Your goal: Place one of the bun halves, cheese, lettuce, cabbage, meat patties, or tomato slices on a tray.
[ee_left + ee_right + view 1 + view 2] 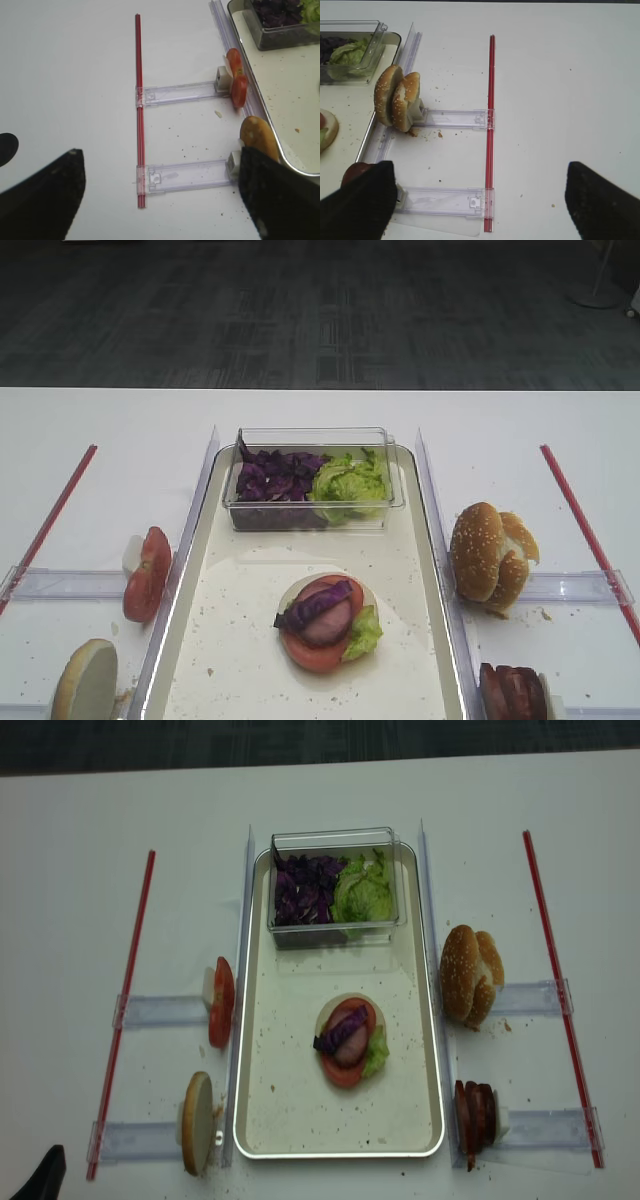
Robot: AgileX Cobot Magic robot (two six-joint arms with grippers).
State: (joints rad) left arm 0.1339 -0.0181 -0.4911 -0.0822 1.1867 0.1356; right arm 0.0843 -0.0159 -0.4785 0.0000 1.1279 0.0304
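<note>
On the cream tray (250,640) lies a stack (325,620): a bun half, a tomato slice, lettuce, a meat patty and cabbage on top. Left of the tray stand upright tomato slices (147,575) and a bun half (85,682). Right of it stand two bun halves (490,555) and meat patties (512,692). More lettuce (350,485) and cabbage (272,480) fill a clear box. Cheese is out of view. My left gripper (160,200) hovers open over the left holders, with the bun half (257,137) by its right finger. My right gripper (480,205) hovers open over the right holders.
The clear plastic box (312,518) sits across the tray's far end. Clear plastic holder strips (160,1010) and red rods (125,1010) flank the tray on both sides. Crumbs dot the white table.
</note>
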